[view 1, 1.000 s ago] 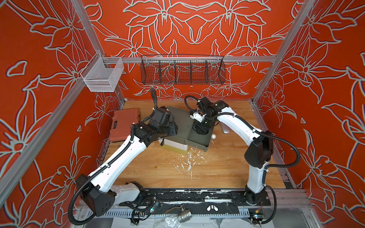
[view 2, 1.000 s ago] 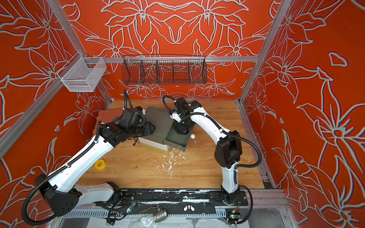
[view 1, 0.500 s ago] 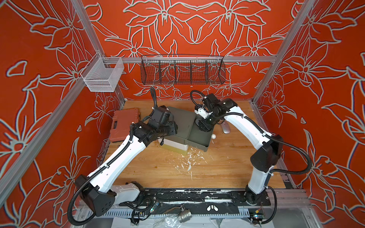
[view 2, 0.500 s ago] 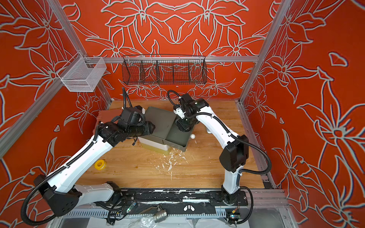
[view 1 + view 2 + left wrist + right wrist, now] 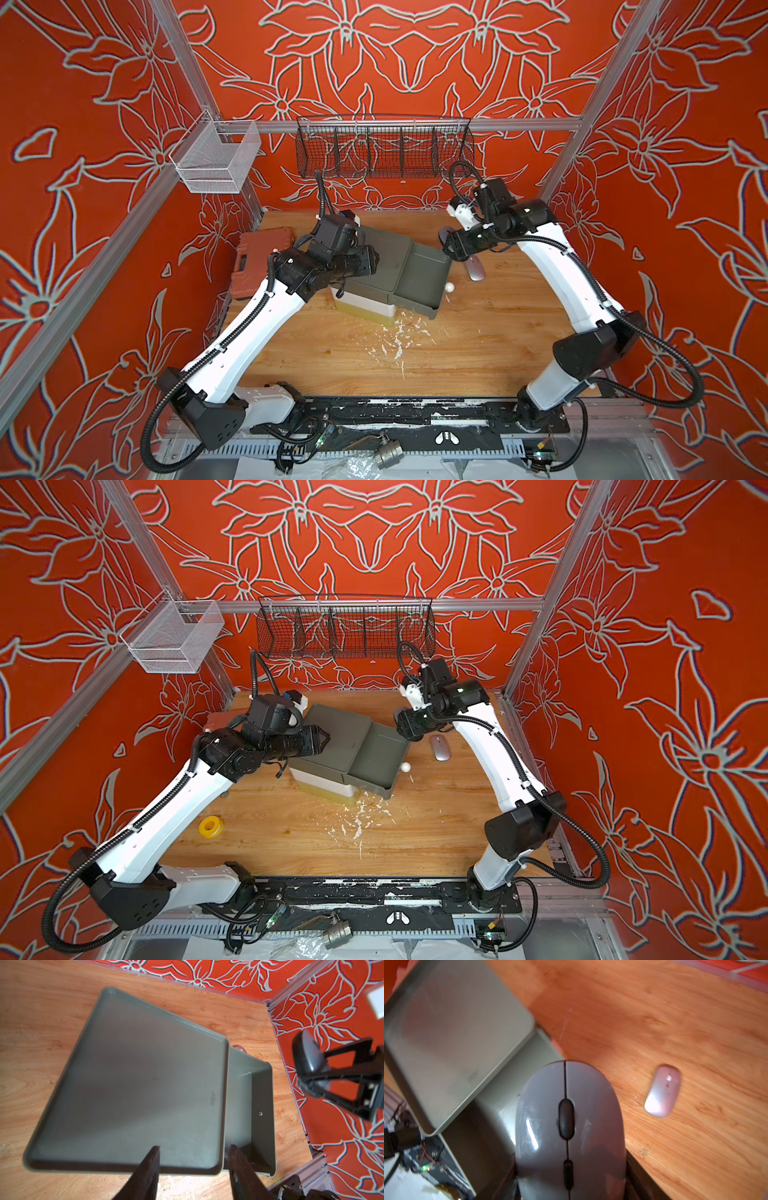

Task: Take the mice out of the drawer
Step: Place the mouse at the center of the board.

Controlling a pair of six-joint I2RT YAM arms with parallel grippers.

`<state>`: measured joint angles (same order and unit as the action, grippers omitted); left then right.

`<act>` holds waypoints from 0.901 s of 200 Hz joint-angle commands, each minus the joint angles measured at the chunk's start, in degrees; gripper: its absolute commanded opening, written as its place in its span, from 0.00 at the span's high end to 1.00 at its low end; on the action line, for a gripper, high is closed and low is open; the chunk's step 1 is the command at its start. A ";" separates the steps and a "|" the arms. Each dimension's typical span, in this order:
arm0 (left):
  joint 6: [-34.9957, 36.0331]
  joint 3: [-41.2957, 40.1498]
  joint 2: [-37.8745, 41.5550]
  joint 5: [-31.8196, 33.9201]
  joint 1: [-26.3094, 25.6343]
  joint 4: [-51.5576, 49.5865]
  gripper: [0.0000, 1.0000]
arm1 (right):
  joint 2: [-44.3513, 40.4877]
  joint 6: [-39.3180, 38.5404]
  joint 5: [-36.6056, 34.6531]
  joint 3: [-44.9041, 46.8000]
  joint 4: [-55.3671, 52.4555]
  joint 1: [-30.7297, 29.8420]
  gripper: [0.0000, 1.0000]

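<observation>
Right gripper (image 5: 453, 246) clamped on grey mouse (image 5: 569, 1126), just right of centre in a top view, above the drawer (image 5: 422, 276) rim. Glossy shell: it may slip out, or get dropped onto the silver mouse (image 5: 476, 270) just beside. Left gripper (image 5: 193, 1167): jaws apart over the cabinet (image 5: 128, 1076) top.

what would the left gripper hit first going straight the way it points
Most likely the top of the grey cabinet, near the open drawer; how high the left gripper hangs is unclear.
</observation>
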<state>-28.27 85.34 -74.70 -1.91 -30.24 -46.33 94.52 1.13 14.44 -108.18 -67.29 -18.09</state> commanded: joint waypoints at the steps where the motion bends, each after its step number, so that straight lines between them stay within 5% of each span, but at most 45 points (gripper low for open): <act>1: 2.81 2.58 -2.63 -5.14 0.33 -1.51 0.48 | -0.17 3.09 -1.16 1.44 -0.10 3.84 0.40; 48: 5.14 6.29 -7.64 -8.11 -0.61 -2.79 0.46 | 3.41 5.39 -5.32 8.04 6.89 9.06 0.40; 180: 3.29 8.36 -11.99 -1.39 -5.97 -1.07 0.45 | 20.53 10.51 -6.93 14.90 22.93 8.82 0.39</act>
<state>-24.01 93.69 -86.76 -5.34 -36.05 -47.90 113.08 10.07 8.36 -93.78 -46.72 -8.73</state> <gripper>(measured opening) 0.552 0.673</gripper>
